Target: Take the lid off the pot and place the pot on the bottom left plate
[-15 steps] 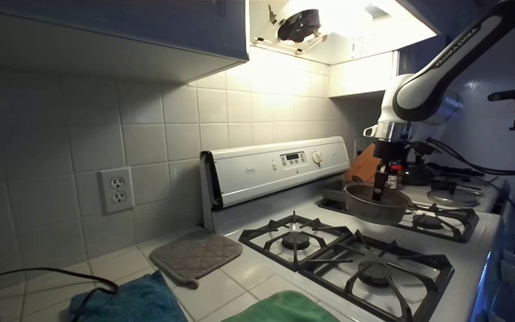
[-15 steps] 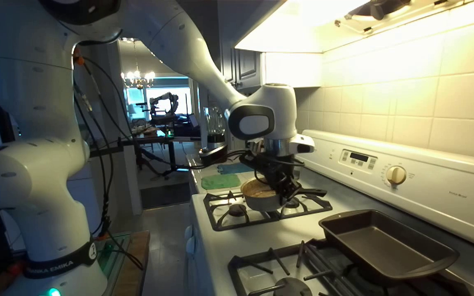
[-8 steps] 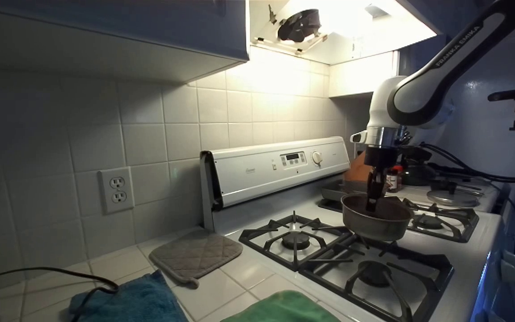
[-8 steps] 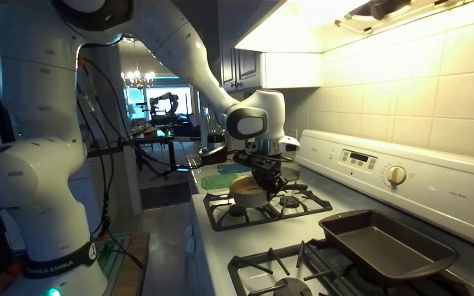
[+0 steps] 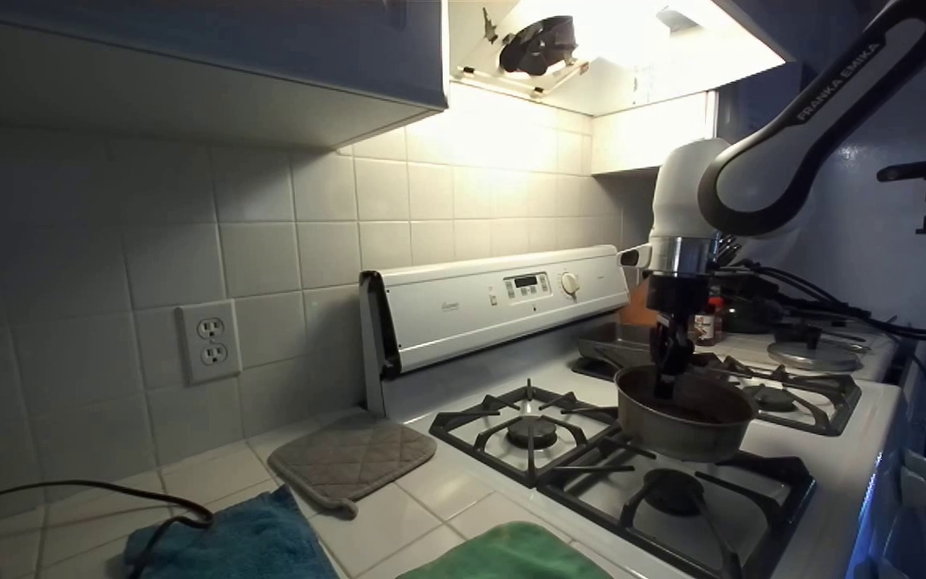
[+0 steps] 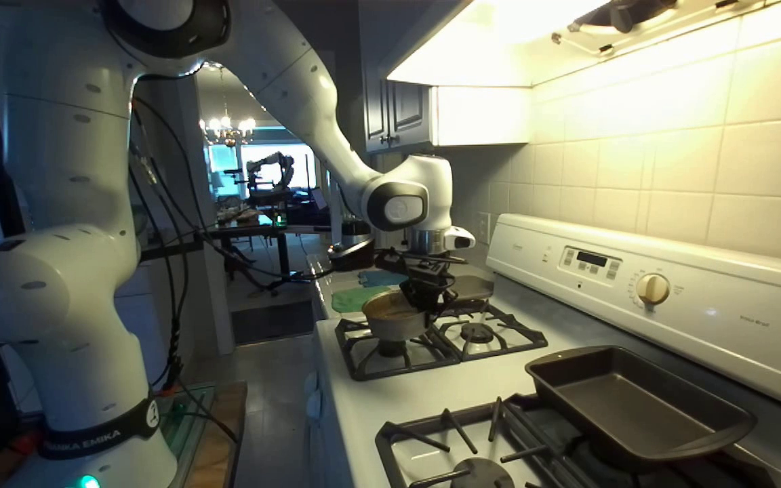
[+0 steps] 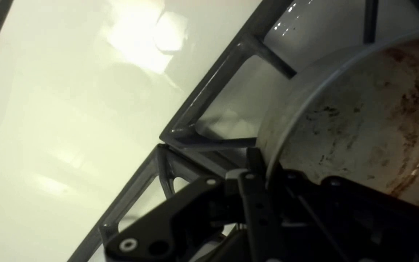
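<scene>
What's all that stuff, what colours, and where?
Stove: one, white, by the tiled wall
Burners: three visible, black, on the stove
Pot: one, grey, above a front burner
Lid: one, clear, past the stove's end
Baking pan: one, dark, at the stove's rear
Pot holder: one, grey, on the counter
Towel: one, blue, near the pot holder
Cloth: one, green, on the counter
Range hood: one, white, above the stove
Background things: many, dim, hard to count
Arm: one, white and black, over the stove
Tool: one, black, gripping the pot's rim

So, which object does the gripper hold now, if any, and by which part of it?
The pot, by its rim: the gripper pinches the wall there from inside and outside.
</scene>
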{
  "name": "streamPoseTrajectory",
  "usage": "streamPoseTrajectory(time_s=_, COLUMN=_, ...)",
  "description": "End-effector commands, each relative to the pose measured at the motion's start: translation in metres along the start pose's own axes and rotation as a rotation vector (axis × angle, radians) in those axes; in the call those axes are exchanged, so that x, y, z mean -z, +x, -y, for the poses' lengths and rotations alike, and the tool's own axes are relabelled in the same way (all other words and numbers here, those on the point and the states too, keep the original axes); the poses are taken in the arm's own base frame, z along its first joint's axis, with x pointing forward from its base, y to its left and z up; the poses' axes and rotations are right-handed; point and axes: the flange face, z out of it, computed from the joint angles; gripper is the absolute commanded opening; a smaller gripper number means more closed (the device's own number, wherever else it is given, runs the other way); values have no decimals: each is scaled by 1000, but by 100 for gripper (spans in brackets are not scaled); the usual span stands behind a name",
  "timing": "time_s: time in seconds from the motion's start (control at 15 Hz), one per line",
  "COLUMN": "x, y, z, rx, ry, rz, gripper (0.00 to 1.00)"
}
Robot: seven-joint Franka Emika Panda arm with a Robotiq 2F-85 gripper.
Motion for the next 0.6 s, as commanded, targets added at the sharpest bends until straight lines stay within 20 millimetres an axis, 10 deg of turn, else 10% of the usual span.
streamPoseTrajectory(time_s=0.0, x=-4, y=3, z=10, rx=64, ry=-19, rz=3, gripper=1)
streamPoseTrajectory(time_s=0.53, x=-16, y=4, z=19, rx=106, ry=-3, rz=7, gripper=1)
